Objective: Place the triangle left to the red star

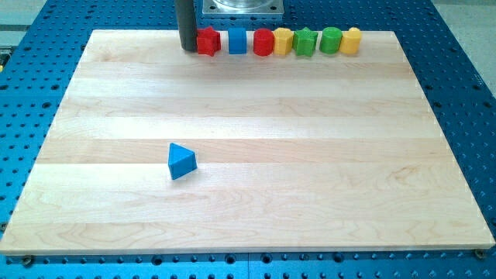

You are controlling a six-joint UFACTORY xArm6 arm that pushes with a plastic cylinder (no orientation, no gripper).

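A blue triangle (181, 161) lies alone on the wooden board, left of centre and toward the view's bottom. A red star (208, 41) sits at the left end of a row of blocks along the board's top edge. My tip (187, 48) stands at the board's top edge, right beside the red star on its left, touching or nearly touching it. The tip is far above the blue triangle in the view.
Right of the red star the row runs: a blue cube (237, 41), a red block (263, 43), a yellow block (283, 40), a green star (304, 41), a green block (331, 39), a yellow block (351, 40). The wooden board (310, 178) lies on a blue perforated table.
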